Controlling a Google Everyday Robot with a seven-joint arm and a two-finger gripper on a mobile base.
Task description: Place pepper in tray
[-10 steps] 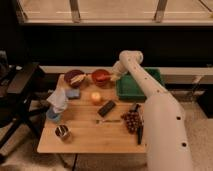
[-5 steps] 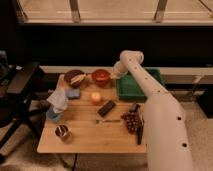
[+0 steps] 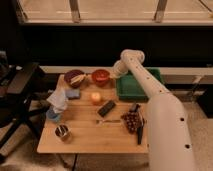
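The green tray (image 3: 131,92) sits at the back right of the wooden table (image 3: 90,140). My white arm reaches over the tray's left part. My gripper (image 3: 116,73) hangs above the gap between the red-orange bowl (image 3: 100,77) and the tray's left wall. No pepper shows anywhere; I cannot tell whether the gripper holds it.
A dark bowl (image 3: 75,77) stands left of the red-orange bowl. A round yellow-orange fruit (image 3: 95,97), a black block (image 3: 106,108), a fork (image 3: 107,121), grapes (image 3: 131,120), a blue sponge (image 3: 73,93), a white cloth (image 3: 57,100) and a metal cup (image 3: 63,132) lie on the table. A black chair (image 3: 20,92) stands left.
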